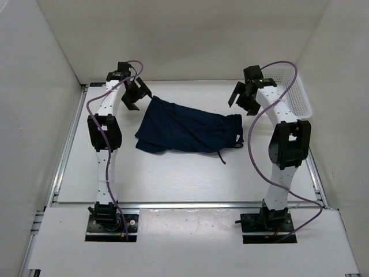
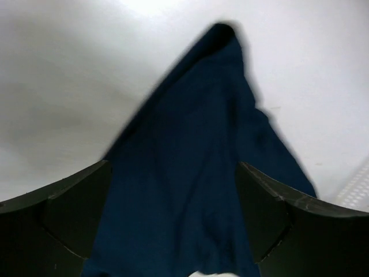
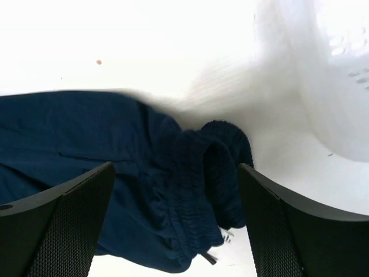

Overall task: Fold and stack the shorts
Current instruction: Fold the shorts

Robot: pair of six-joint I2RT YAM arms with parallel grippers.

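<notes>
The dark navy shorts [image 1: 187, 130] lie loosely spread in the middle of the white table, waistband at the right end with a drawstring trailing toward the front. My left gripper [image 1: 135, 94] hovers open above the far left leg corner; in the left wrist view the fabric [image 2: 190, 173] lies below, between the spread fingers. My right gripper [image 1: 245, 96] hovers open above the far right waistband corner; in the right wrist view the ribbed waistband [image 3: 202, 190] lies below, between the fingers. Neither gripper holds anything.
A white plastic mesh basket [image 1: 297, 92] stands at the far right, next to the right arm, also showing in the right wrist view [image 3: 328, 75]. White walls close the table on three sides. A metal rail [image 1: 190, 203] runs along the near edge.
</notes>
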